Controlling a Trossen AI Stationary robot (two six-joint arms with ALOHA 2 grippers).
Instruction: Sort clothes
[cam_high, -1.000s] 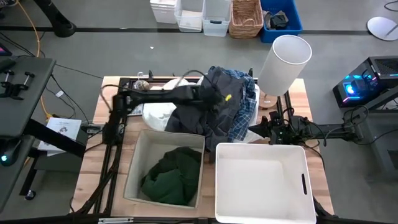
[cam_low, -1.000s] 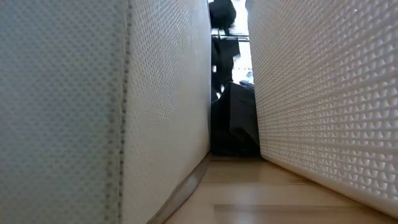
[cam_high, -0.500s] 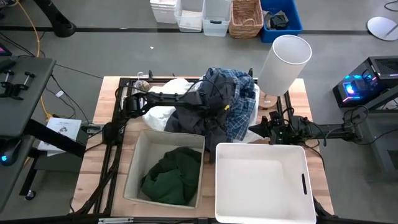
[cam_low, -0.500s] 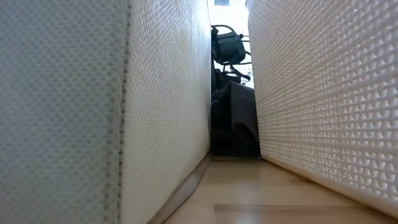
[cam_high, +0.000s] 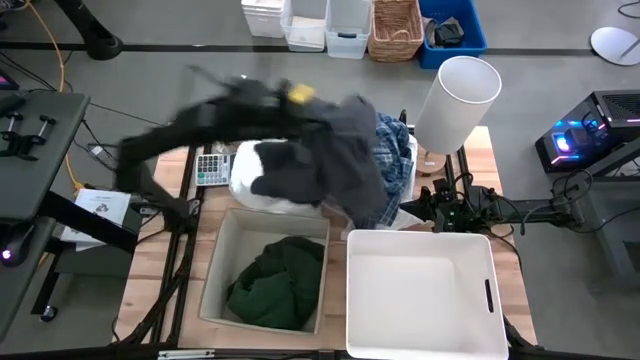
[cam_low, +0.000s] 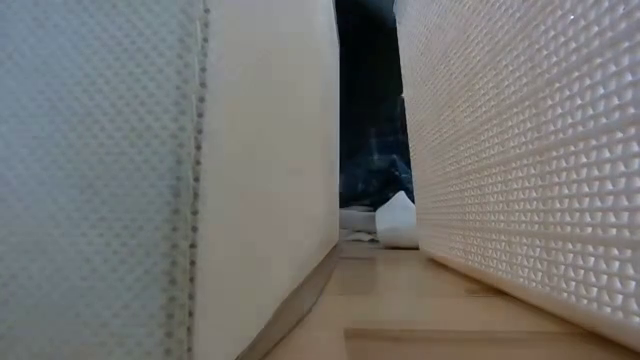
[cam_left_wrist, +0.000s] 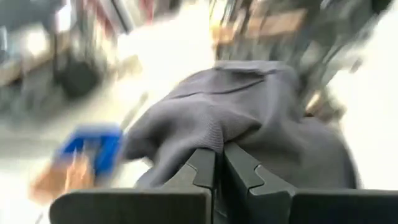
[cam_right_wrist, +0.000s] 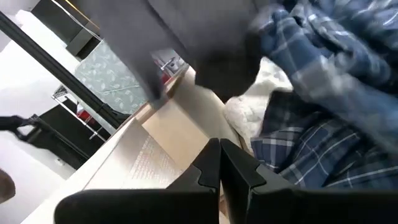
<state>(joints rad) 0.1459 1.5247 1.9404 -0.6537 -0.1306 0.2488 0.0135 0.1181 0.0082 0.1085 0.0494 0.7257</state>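
Left gripper (cam_left_wrist: 217, 163) pinches dark grey garment (cam_high: 325, 160); it hangs crumpled.

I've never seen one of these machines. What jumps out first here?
The left gripper, shut on the dark grey garment, holds it raised over the clothes pile at the table's far side. Under it lie the plaid shirt and a white garment. In front stand a beige bin holding the dark green garment and a bare white bin.
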